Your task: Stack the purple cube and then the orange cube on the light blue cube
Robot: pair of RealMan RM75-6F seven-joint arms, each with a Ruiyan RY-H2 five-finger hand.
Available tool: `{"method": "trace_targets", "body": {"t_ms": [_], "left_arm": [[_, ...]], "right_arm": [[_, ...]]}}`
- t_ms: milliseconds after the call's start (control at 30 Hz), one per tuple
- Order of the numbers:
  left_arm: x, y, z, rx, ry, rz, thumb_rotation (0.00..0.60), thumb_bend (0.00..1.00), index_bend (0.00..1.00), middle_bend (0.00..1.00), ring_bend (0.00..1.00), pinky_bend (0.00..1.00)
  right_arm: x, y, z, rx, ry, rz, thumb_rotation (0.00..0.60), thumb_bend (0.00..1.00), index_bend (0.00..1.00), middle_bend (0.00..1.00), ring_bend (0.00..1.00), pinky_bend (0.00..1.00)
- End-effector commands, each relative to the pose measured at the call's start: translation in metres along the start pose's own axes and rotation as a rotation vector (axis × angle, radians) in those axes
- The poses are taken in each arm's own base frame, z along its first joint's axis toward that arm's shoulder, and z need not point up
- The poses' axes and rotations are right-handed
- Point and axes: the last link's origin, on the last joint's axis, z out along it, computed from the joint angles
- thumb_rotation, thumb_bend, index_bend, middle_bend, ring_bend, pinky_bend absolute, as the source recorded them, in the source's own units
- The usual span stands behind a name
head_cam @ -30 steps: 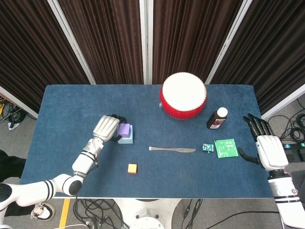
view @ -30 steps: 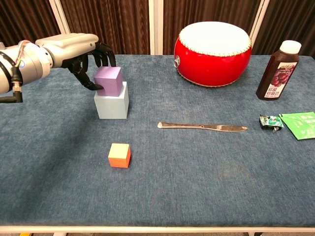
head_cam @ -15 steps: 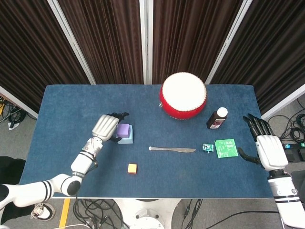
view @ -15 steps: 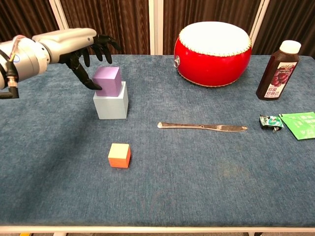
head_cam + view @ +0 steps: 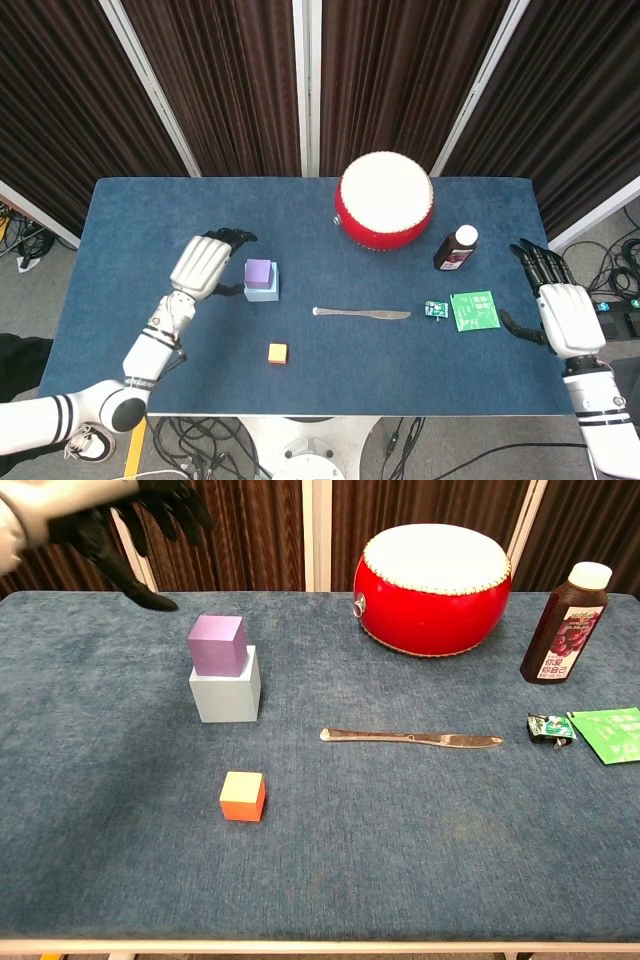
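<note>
Plenty of bare cloth is surrounding the orange cube at lower left; the left hand, fingers spread and empty, is lifting clear of the purple cube, which was touching its fingertips a second ago.

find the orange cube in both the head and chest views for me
Head view: the orange cube sits left of centre near the front edge of the table, below the purple cube.
Chest view: the orange cube sits left of centre, in front of the purple cube stacked on the light blue cube.
Shared landmark: the knife, lying just right of and behind it.
</note>
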Motion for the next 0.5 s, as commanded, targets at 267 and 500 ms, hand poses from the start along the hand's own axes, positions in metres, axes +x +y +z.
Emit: {"method": "trace_targets", "body": {"t_ms": [267, 500], "left_arm": [[-0.012, -0.003, -0.068, -0.101, -0.084, -0.02, 0.6, 0.1, 0.42, 0.47, 0.37, 0.47], [-0.04, -0.001, -0.089, -0.153, -0.148, -0.006, 0.6, 0.1, 0.43, 0.47, 0.37, 0.47]], "right_arm": [[-0.002, -0.001, 0.0, -0.003, 0.002, -0.011, 0.6, 0.22, 0.0, 0.0, 0.0, 0.0], [-0.004, -0.002, 0.001, -0.005, -0.004, -0.017, 0.6, 0.22, 0.0, 0.0, 0.0, 0.0]]}}
